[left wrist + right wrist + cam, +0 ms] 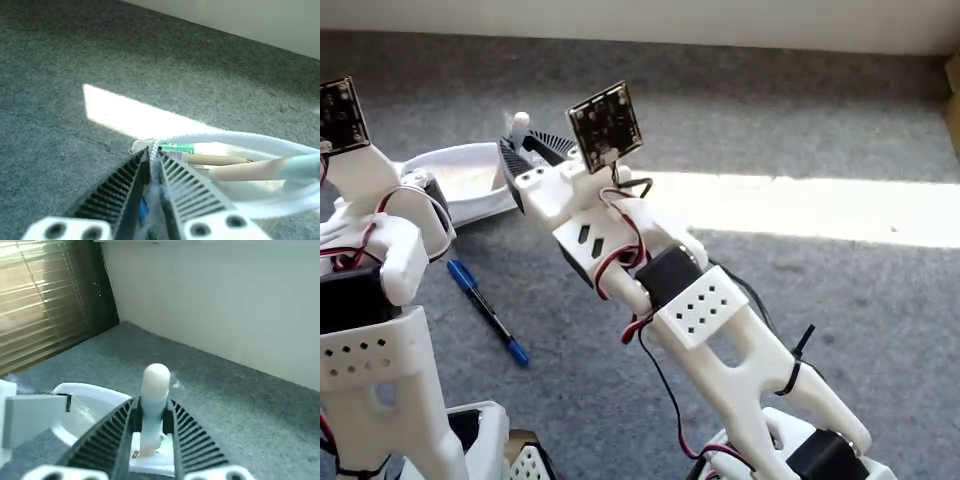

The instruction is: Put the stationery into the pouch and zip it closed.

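Fingers (548, 147) of your right gripper (525, 148) pinch a pale stick (520, 123), its rounded white tip poking out past the fingertips at the right end of the white pouch (470, 170). That pouch lies toward the left edge of the grey carpet (800, 120). A blue pen (485, 312) lies loose on the carpet between your two arms, apart from the pouch.

From the left wrist, your left gripper (152, 150) has its fingers pressed together on the pouch's white zipper rim. Wooden pencils (225, 160) and a green-labelled item (177, 147) lie inside the open pouch.

From the right wrist, the ribbed fingers clamp the stick from both sides, and the open pouch sits just beneath them.
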Available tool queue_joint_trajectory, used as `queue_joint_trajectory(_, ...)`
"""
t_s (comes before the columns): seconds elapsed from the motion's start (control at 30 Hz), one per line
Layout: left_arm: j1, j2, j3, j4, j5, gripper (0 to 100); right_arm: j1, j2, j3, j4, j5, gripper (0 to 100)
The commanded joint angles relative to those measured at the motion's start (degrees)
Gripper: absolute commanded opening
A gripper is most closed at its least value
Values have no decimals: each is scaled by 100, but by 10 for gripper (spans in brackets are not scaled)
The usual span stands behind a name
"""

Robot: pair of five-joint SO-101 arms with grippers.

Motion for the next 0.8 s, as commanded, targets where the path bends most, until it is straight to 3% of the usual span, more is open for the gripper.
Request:
queue_joint_trajectory(0.0, -48, 13, -4, -79, -44, 18, -154, -22, -338, 31, 334, 7)
queue_joint_trajectory(0.23, -48, 13, -4, -79, -44, 18, -163, 163, -338, 119, 334, 5)
queue_joint_trajectory(0.77, -48, 13, 4, -79, -44, 18, -180, 1727, -2993, 3319, 299, 5)
